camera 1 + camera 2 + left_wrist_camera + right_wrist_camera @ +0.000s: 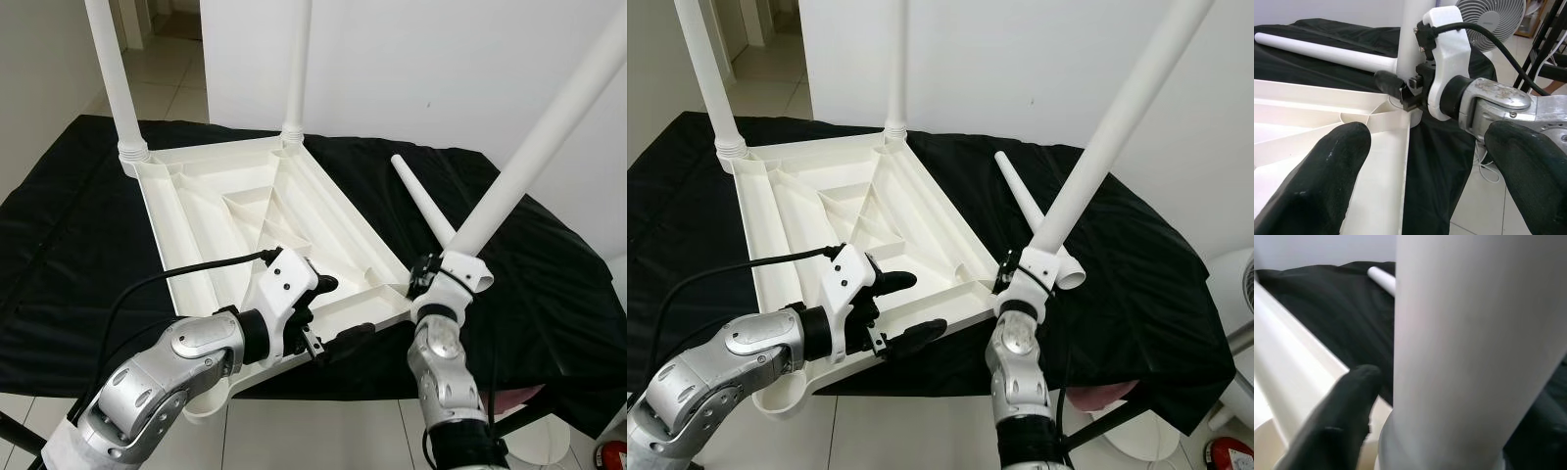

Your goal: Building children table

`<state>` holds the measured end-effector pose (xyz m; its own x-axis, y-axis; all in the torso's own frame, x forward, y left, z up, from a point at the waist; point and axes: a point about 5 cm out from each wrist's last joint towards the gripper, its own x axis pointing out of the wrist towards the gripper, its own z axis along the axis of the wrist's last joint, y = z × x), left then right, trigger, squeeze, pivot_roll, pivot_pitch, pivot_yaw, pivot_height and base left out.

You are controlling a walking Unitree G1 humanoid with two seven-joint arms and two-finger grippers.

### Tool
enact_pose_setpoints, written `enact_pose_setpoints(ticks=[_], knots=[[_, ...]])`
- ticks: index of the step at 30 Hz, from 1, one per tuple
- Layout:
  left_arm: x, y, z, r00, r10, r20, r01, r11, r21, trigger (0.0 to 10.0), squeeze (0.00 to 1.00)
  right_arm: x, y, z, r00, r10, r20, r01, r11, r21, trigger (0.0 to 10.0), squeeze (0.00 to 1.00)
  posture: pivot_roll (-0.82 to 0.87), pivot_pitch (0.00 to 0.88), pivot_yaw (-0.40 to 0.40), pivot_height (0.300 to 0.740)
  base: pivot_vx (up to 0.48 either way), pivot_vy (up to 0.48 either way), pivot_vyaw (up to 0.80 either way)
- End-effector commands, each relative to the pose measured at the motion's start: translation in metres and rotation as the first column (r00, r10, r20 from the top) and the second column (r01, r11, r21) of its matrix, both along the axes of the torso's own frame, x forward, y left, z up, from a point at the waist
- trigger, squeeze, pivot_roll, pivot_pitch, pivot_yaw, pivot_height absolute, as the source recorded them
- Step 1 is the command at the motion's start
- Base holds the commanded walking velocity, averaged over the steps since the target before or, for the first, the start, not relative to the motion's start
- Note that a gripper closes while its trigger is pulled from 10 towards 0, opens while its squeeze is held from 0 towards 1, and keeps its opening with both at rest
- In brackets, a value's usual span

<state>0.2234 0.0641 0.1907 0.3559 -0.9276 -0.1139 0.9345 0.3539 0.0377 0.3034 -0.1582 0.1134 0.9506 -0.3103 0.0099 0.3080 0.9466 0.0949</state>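
White plastic tabletop (245,225) lay upside down across the frame's centre on black cloth (59,255), two legs already upright at upper left. I had the right gripper (1019,272) open around a third leg (1107,127), tilted over the near corner socket — the left gripper (901,313) spread open astride the rim to steady it. My left wrist view caught the leg's foot at the socket; a spare leg (421,201) lay beside.

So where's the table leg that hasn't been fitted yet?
The loose leg lies on the black cloth, on the robot's right of the upturned tabletop, just behind the leg in the right pincer.
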Motion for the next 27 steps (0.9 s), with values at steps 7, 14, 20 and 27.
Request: enact_pose_setpoints(ticks=[7,14,20,27], knots=[[-0.005,-0.004,0.002,0.995,-0.101,0.008,0.101,0.995,0.005,10.0,0.0,0.008,-0.017,0.01,0.986,0.157,0.061,-0.156,0.987,-0.028,10.0,1.0,0.02,0.0,-0.098,0.74,0.0,0.0,0.0],[-0.005,-0.003,0.002,0.995,-0.097,0.01,0.097,0.995,0.007,10.0,0.0,0.011,-0.029,0.018,0.95,0.303,0.077,-0.298,0.952,-0.066,10.0,0.61,0.02,0.0,-0.087,0.74,0.0,0.0,0.0],[-0.004,-0.002,0.003,0.995,-0.096,0.01,0.096,0.995,0.01,10.0,0.0,0.012,-0.034,0.02,0.867,0.495,0.052,-0.487,0.865,-0.122,10.0,0.0,0.03,0.0,-0.08,0.74,0.0,0.0,0.0],[-0.003,-0.001,0.004,0.995,-0.097,0.011,0.097,0.995,0.014,10.0,0.0,0.014,-0.04,0.017,0.753,0.658,-0.018,-0.652,0.742,-0.156,10.0,0.0,0.03,0.0,-0.071,0.74,0.0,0.0,0.0]])
